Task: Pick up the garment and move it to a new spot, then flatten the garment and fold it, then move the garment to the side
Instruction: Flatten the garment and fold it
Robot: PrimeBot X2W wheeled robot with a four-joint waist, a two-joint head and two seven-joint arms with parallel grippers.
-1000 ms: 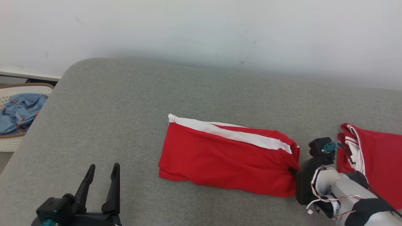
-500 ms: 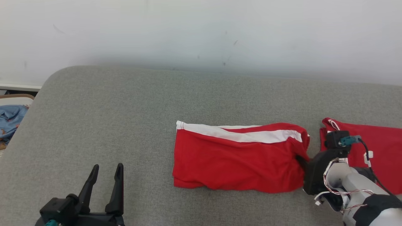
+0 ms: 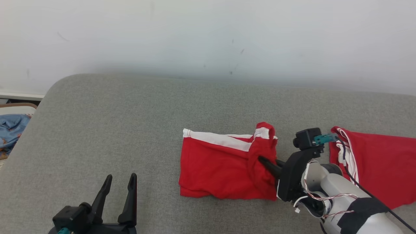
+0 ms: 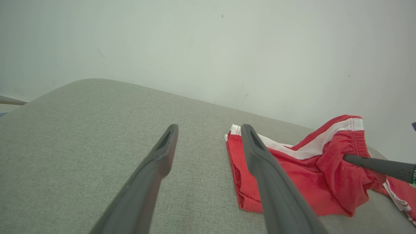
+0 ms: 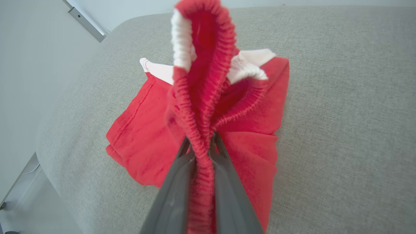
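Garment: red shorts with a white side stripe, lying folded on the grey surface at about 6 o'clock from the middle of the head view, well apart from the surface's rounded 9 o'clock end.

A pale wall with a few dark marks fills the 12 o'clock side behind the surface.

A second red cloth with white trim lies flat at 4 o'clock, near the garment but not touching it.

The garment's 9 o'clock part rests flat on the surface. Its 3 o'clock end is raised in a bunched peak, stripe uppermost.

The right arm reaches in from 5 o'clock, between the two red pieces. The right jaws stand narrow, pinching the gathered elastic waistband, which runs up between them in the right wrist view.

The left jaws hover over bare surface at 7 o'clock, well clear of the garment, their two dark fingers spread wide and holding nothing.

Blue cloth sits at 9 o'clock, off the surface's edge.
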